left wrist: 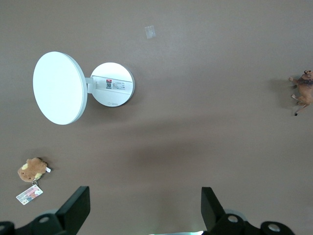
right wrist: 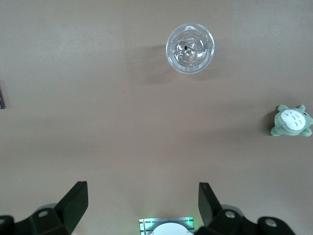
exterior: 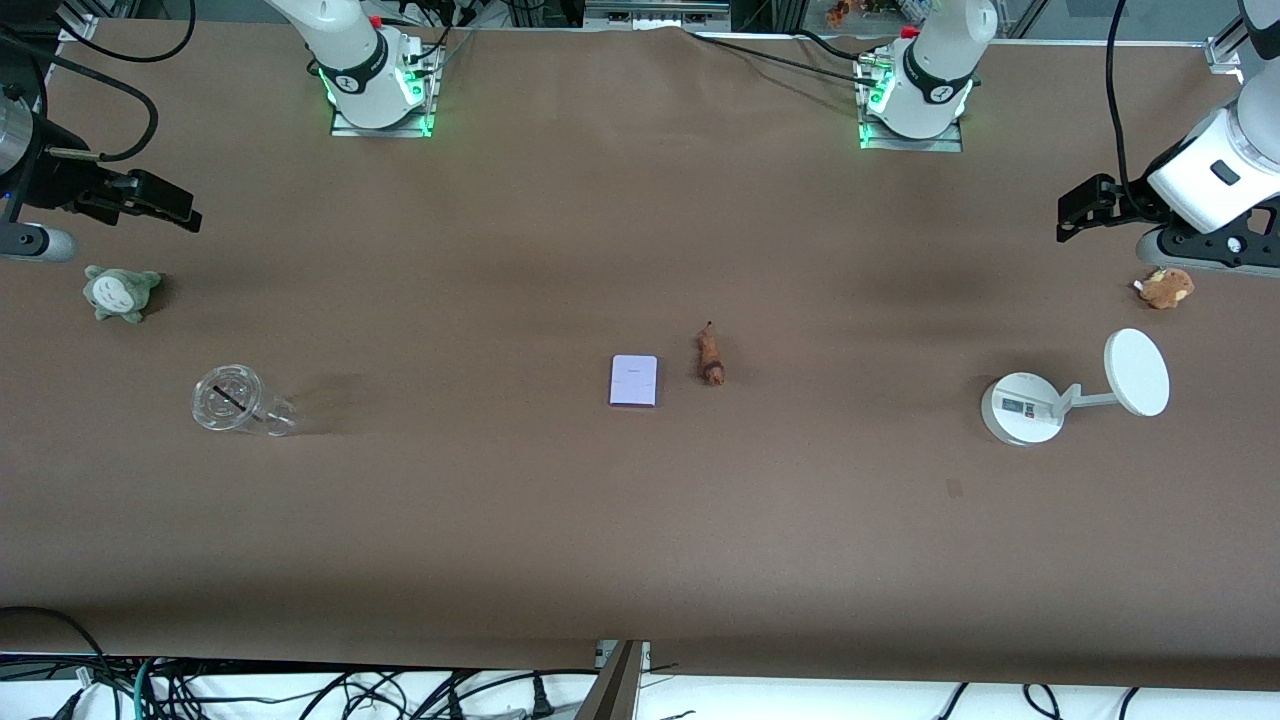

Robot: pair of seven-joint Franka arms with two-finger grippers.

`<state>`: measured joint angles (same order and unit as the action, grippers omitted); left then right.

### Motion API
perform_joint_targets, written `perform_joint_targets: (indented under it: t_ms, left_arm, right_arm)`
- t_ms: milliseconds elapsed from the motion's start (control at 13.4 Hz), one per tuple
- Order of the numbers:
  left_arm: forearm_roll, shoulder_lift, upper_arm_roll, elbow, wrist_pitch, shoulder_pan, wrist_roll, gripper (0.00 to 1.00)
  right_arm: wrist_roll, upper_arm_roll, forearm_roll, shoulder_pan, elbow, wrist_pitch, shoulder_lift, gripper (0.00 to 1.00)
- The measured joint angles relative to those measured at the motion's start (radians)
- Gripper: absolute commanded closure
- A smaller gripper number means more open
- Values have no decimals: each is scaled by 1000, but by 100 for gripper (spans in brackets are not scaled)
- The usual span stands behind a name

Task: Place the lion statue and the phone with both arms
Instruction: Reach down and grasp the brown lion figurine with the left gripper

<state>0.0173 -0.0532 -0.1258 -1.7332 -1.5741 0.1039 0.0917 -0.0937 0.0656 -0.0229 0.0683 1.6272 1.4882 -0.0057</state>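
The phone (exterior: 634,380), a flat pale lavender rectangle, lies in the middle of the table. The lion statue (exterior: 711,357), small and reddish-brown, lies beside it toward the left arm's end. The lion also shows at the edge of the left wrist view (left wrist: 304,90). My left gripper (exterior: 1072,212) is open and empty, up over the left arm's end of the table, with its fingers wide apart in its wrist view (left wrist: 145,205). My right gripper (exterior: 180,208) is open and empty, up over the right arm's end (right wrist: 142,203). Both grippers are well away from the phone and the lion.
A white round-based stand (exterior: 1025,407) with a disc and a brown plush toy with a tag (exterior: 1165,287) sit at the left arm's end. A clear plastic cup (exterior: 235,400) standing upright and a grey-green plush (exterior: 120,292) sit at the right arm's end.
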Motion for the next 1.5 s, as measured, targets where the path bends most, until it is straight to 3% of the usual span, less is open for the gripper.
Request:
perform_joint_targets:
  t_ms: [1498]
  left_arm:
    - [0,11,-3,21,0,-1,0,0]
  right_arm:
    - [41,-9,5,2,-30,54,66,0]
